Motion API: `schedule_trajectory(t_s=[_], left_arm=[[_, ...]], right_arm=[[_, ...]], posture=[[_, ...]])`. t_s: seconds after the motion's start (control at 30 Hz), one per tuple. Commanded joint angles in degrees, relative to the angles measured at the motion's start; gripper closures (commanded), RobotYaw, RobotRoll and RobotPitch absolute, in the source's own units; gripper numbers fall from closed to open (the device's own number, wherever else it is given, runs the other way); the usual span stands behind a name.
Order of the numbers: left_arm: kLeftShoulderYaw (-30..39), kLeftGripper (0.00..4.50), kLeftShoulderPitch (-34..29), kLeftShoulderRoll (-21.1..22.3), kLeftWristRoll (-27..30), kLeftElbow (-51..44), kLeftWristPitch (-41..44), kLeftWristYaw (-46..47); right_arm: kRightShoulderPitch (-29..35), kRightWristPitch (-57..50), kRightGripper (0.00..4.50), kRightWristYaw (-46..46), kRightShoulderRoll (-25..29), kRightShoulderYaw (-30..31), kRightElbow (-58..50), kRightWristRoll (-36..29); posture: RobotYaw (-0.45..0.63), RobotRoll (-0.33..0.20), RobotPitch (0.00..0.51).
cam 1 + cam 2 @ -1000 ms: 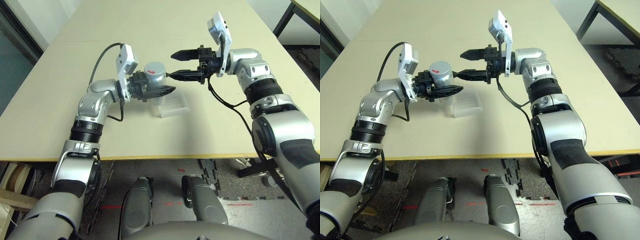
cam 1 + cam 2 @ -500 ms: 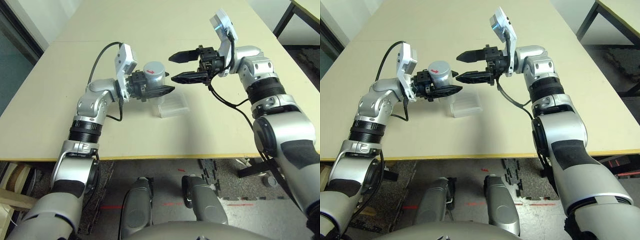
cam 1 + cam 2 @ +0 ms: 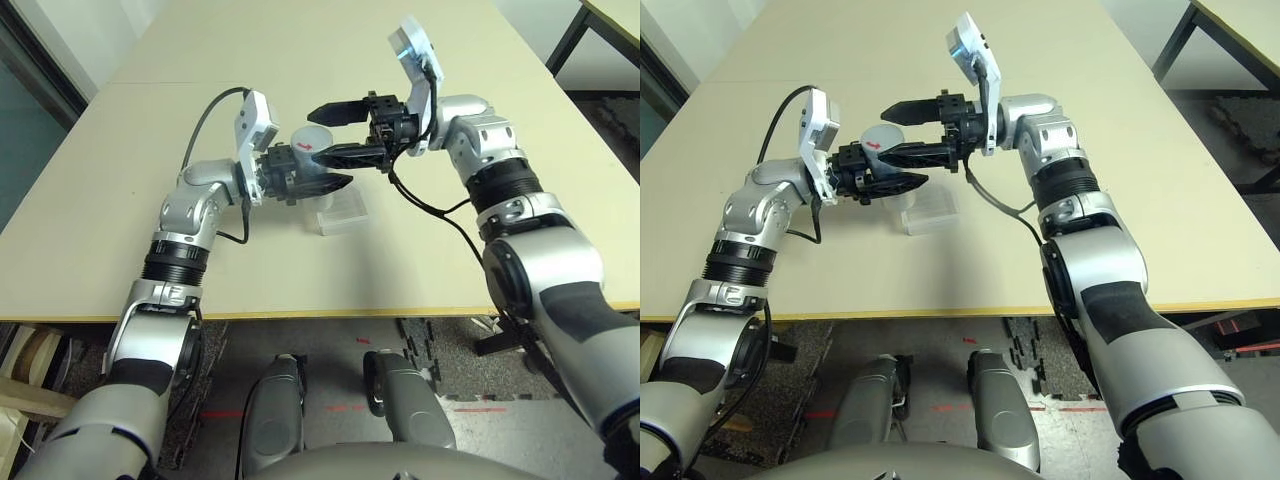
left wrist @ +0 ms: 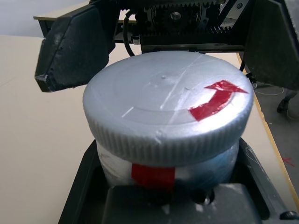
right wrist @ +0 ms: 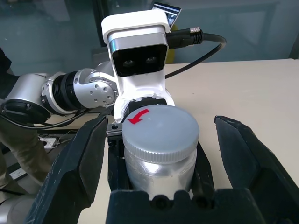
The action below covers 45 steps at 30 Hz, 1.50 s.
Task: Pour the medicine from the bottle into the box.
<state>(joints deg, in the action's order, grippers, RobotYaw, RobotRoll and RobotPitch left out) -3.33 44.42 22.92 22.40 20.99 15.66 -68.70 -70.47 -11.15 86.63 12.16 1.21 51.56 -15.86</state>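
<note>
My left gripper (image 3: 318, 172) is shut on the silvery bottle (image 3: 305, 165) and holds it upright above the table, just left of the box (image 3: 342, 212). The grey cap (image 4: 168, 107) with its red arrow is on the bottle. My right gripper (image 3: 324, 135) is open, and its black fingers (image 5: 74, 163) stand on either side of the cap (image 5: 161, 128) with a gap on each side. The box is a clear ridged tray lying flat on the table below the two grippers. The medicine is hidden.
The beige table (image 3: 300, 60) stretches wide behind and beside both arms. A black cable (image 3: 440, 205) hangs from the right wrist toward the table. Another table's dark leg (image 3: 560, 40) stands at the far right.
My right gripper has moved left toward the bottle and now straddles its cap, still open. The left gripper with the bottle has barely moved.
</note>
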Motion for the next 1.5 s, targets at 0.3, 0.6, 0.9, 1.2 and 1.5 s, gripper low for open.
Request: schedule_trajectory(t_s=[0.3, 0.6, 0.9, 1.2, 1.5], left_arm=[[-0.6, 1.79, 0.4, 0.1, -0.5, -0.7, 0.2, -0.6], [-0.7, 1.79, 0.3, 0.1, -0.5, -0.8, 0.4, -0.7], [-0.6, 1.79, 0.1, 0.2, -0.5, -0.5, 0.4, -0.6], [-0.1, 1.79, -0.4, 0.3, -0.5, -0.5, 0.3, 0.1], [1.4, 1.79, -1.0, 0.9, -0.4, -1.1, 0.4, 3.1]], right_arm=[[0.3, 1.5, 0.00, -0.4, -1.0, 1.0, -1.7, 0.6], [0.4, 2.4, 1.66, -1.2, -1.3, 1.0, -1.6, 0.9], [-0.1, -3.2, 1.91, -1.7, -1.4, -2.3, -2.1, -3.1], [0.4, -11.6, 1.91, -7.9, 1.6, -7.7, -4.6, -7.9], [7.1, -10.8, 1.91, -21.7, 11.2, -6.9, -6.3, -1.3]], posture=[[-0.07, 0.000, 0.126], [-0.07, 0.000, 0.128], [-0.07, 0.000, 0.129], [-0.07, 0.000, 0.128], [-0.06, 0.000, 0.138]])
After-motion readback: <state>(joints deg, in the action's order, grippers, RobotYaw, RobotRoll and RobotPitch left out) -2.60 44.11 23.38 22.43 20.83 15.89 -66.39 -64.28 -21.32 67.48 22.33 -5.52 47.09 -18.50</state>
